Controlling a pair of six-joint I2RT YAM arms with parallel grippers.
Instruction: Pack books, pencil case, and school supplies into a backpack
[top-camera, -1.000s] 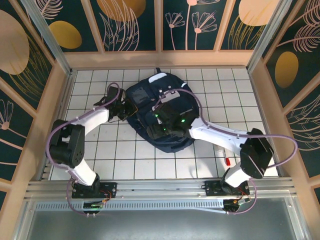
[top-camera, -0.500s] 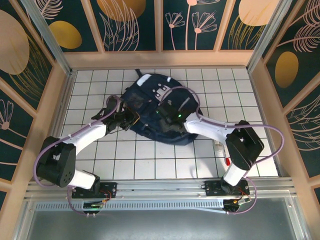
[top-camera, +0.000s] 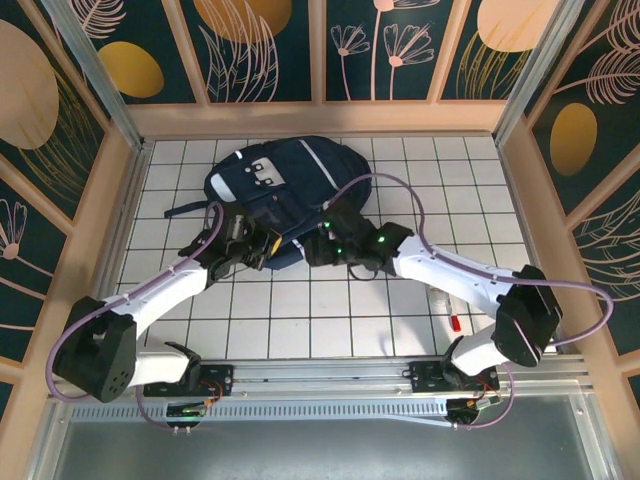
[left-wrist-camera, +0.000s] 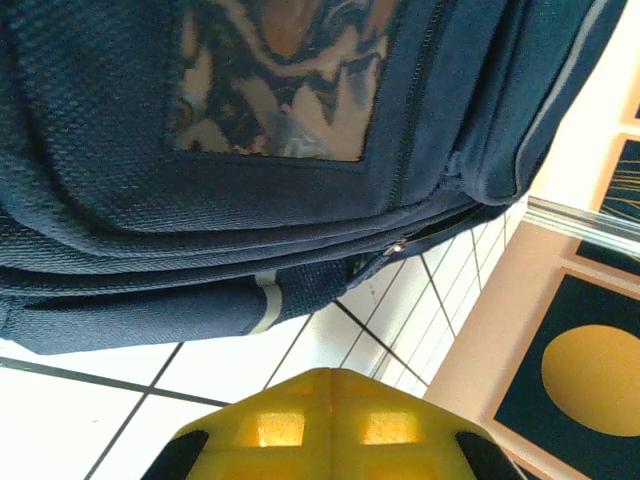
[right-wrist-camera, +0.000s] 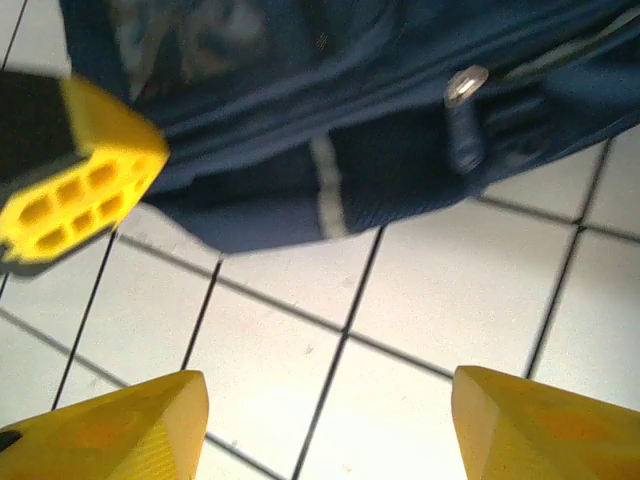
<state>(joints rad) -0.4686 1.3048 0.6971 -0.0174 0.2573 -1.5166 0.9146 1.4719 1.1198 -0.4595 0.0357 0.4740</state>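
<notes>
The navy backpack (top-camera: 270, 185) lies on the tiled table toward the back, left of centre. My left gripper (top-camera: 262, 246) is shut and empty at its near edge. In the left wrist view its yellow fingertips (left-wrist-camera: 332, 372) meet just below the backpack (left-wrist-camera: 250, 200), close to a zip pull (left-wrist-camera: 398, 243). My right gripper (top-camera: 312, 250) is beside it, open over bare tile (right-wrist-camera: 325, 400) with nothing between its fingers, just short of the backpack's hem (right-wrist-camera: 330, 150). The school supplies, a whitish stick (top-camera: 437, 297) and a red pen (top-camera: 455, 322), lie at the near right. The books and pencil case are out of view.
Wooden walls (top-camera: 110, 230) fence the table on three sides, and a metal rail (top-camera: 320, 375) runs along the near edge. In the right wrist view the left gripper's yellow finger (right-wrist-camera: 80, 180) is close by at the left. A black strap (top-camera: 185, 210) trails left of the backpack.
The backpack has shifted back and to the left. Both grippers have come off it to its near edge. The right gripper's jaws have narrowed somewhat; the left stays shut.
</notes>
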